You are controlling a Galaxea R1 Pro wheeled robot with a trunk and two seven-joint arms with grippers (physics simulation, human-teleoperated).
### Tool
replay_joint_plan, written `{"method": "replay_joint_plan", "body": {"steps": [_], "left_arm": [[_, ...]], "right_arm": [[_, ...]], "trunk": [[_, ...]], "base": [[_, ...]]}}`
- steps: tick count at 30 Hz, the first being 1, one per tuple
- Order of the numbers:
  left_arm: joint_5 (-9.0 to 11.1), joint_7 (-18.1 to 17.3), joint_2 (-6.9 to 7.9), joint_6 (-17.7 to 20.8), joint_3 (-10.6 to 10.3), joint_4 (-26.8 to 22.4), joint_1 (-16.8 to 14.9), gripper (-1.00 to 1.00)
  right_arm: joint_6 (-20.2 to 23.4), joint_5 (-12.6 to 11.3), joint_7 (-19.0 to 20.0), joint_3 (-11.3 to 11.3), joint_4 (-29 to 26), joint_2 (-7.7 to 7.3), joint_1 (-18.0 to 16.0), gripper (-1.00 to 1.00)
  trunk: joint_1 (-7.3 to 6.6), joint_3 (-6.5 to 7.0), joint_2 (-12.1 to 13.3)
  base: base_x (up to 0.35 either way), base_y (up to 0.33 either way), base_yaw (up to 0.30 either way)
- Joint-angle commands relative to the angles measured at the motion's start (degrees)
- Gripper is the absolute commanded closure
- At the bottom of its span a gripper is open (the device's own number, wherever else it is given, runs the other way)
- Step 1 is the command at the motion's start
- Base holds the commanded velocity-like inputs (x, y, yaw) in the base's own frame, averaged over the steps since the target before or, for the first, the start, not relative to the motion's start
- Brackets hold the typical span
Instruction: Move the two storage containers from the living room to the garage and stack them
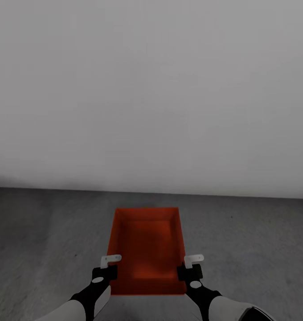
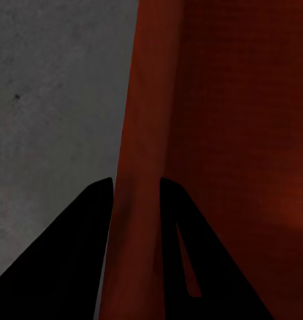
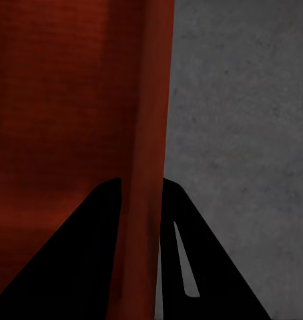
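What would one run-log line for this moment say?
place: grey concrete floor, pale wall | left pincer: shut on orange-red container wall | right pincer: shut on opposite wall

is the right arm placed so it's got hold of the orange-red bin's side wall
Likely yes. The right gripper straddles the thin side wall of the orange-red rectangular storage container, one jaw inside and one outside. The left gripper does the same on the opposite wall, above the grey concrete floor.

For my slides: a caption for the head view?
Both grippers, left and right, grip opposite walls of an orange-red storage container above grey concrete floor.
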Motion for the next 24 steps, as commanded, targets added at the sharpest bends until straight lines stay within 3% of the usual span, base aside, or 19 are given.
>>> {"method": "replay_joint_plan", "body": {"steps": [1, 24], "left_arm": [[-0.4, 0.6, -0.03, -0.3, 0.5, -0.1, 0.0, 1.00], [-0.2, 0.6, -0.14, -0.3, 0.4, 0.0, 0.0, 1.00]], "right_arm": [[0.2, 0.2, -0.1, -4.2, -0.7, 0.07, 0.0, 1.00], [0.2, 0.2, -0.1, -4.2, -0.7, 0.07, -0.1, 1.00]], "trunk": [[0.01, -0.15, -0.1], [0.01, -0.40, -0.1]], "base": [[0.000, 0.000, 0.000], [0.000, 0.000, 0.000]]}}
